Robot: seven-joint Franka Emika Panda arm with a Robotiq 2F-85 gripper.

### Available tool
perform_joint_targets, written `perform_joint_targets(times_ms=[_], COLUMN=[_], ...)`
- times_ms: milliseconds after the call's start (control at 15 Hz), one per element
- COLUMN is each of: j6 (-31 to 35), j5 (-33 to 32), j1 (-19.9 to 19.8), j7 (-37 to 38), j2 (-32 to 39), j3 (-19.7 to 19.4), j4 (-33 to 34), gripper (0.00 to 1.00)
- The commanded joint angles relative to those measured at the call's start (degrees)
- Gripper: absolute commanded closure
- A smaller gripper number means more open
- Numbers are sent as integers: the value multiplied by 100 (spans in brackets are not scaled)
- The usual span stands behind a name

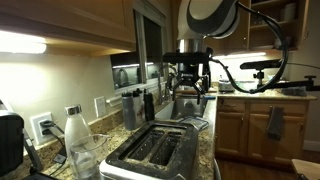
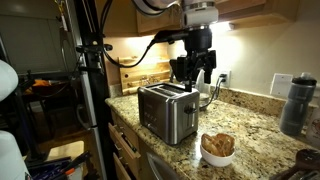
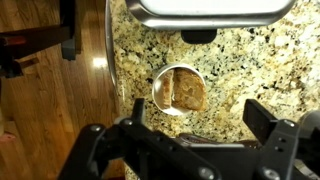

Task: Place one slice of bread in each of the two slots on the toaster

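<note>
The gripper (image 2: 193, 72) hung high over the granite tabletop (image 2: 255, 118), jaws spread wide and empty, ready for a pick. The slices of bread (image 3: 180, 92) sat in a small bowl (image 2: 218, 159) just beside the toaster (image 2: 168, 112) (within easy reach). The two slots (image 1: 152, 148) looked unfilled.

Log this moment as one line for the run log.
pincer: open, empty, raised near toaster | bread slices: in bowl on counter | slots: no bread showing

White arm segments (image 1: 210, 12); black hand (image 2: 193, 75); black cables (image 2: 140, 52) alongside.
</note>
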Motion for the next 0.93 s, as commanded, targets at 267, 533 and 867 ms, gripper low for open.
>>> perform_joint_targets(times_ms=[267, 533, 867], j6=[434, 613, 778], j5=[364, 526, 587], j1=[86, 131, 134], j7=[158, 183, 354], j2=[345, 532, 582], j3=[-57, -63, -94], j4=[-386, -548, -776], gripper=[0, 0, 0])
